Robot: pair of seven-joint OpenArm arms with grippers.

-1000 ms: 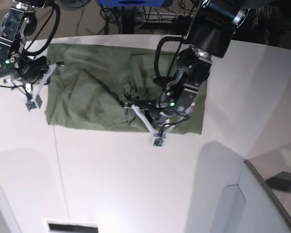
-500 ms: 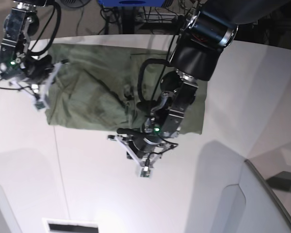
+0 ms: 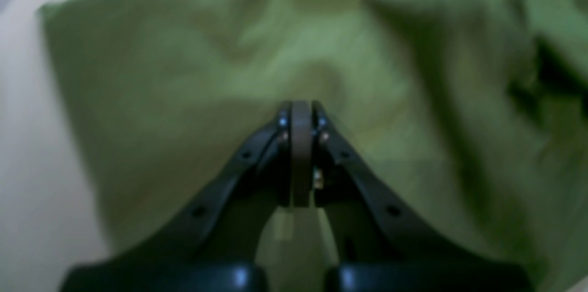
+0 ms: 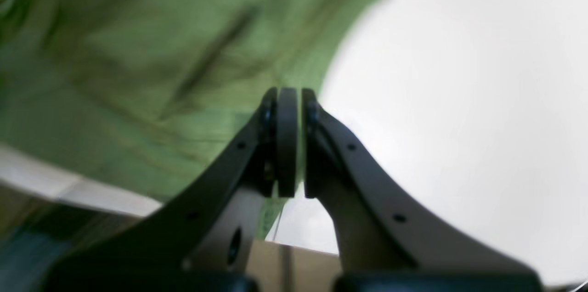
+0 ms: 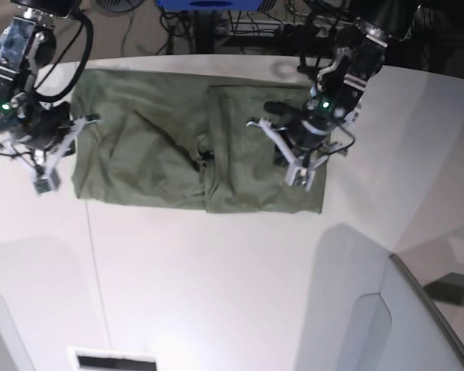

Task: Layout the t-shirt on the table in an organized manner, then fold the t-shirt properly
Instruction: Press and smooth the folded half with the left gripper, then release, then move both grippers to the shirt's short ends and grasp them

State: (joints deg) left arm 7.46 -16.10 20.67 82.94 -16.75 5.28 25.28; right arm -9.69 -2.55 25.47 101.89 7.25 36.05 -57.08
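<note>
Two black robot arms hang over the far part of a large white smooth tabletop [image 5: 216,278] with a curved far edge and a thin seam line running from front to back. The plain olive-green short-sleeved fabric t-shirt [image 5: 147,154] lies flat on the tabletop near its far edge, folded into a wide rectangle whose long sides run along that edge; one layer is doubled over on the side toward the left arm, and a knot of creases sits near the middle of the cloth. The left gripper [image 5: 300,175] hovers above that doubled layer, close to the shirt's short edge, and its wrist view shows the two black fingers [image 3: 301,154] pressed flat together with nothing between them, green cloth spread blurred beneath. The right gripper [image 5: 45,179] hangs at the opposite short edge of the shirt, half over cloth and half over bare white surface; in its wrist view the fingers [image 4: 287,140] also meet, closed on nothing, with the shirt's border curving past their tips and the white tabletop beyond it. Neither gripper holds any fabric. At the near corner of the tabletop on the left arm's side stands a grey-white angled panel [image 5: 425,325], well apart from the shirt. Beyond the far edge, dark cables and equipment [image 5: 240,23] show in shadow.
</note>
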